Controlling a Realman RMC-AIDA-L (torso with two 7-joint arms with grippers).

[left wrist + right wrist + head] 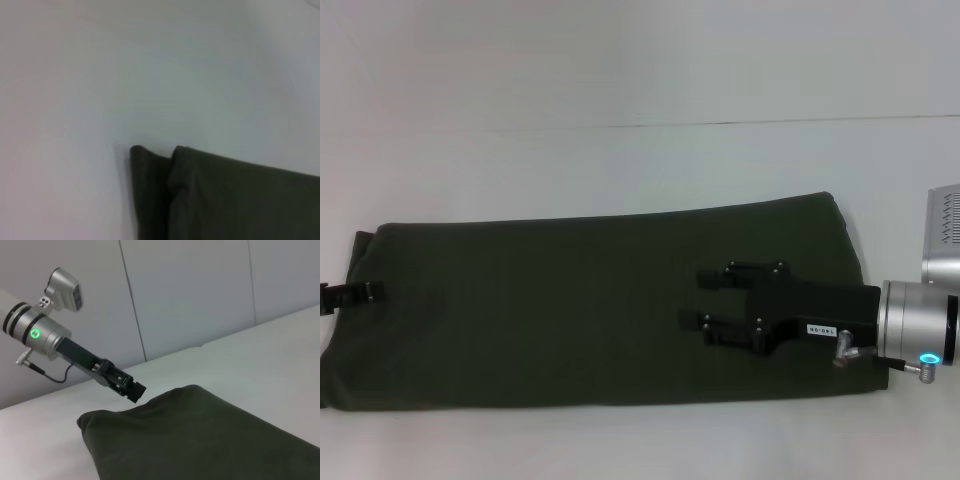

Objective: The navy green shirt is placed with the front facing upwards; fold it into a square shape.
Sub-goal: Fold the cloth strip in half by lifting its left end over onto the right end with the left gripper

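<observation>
The navy green shirt (590, 300) lies as a long folded band across the white surface (620, 80). The right claw (705, 298) hovers over it, open and empty; the left claw (345, 295) sits at its far end, open and not gripping. An uneven lift could skew the layers.

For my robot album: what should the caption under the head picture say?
Right hand open over the folded green shirt; left hand at its other end.

Plain dark olive-green shirt (570, 310) on a white table (620, 80); black right claw (705, 297) on a silver wrist.
</observation>
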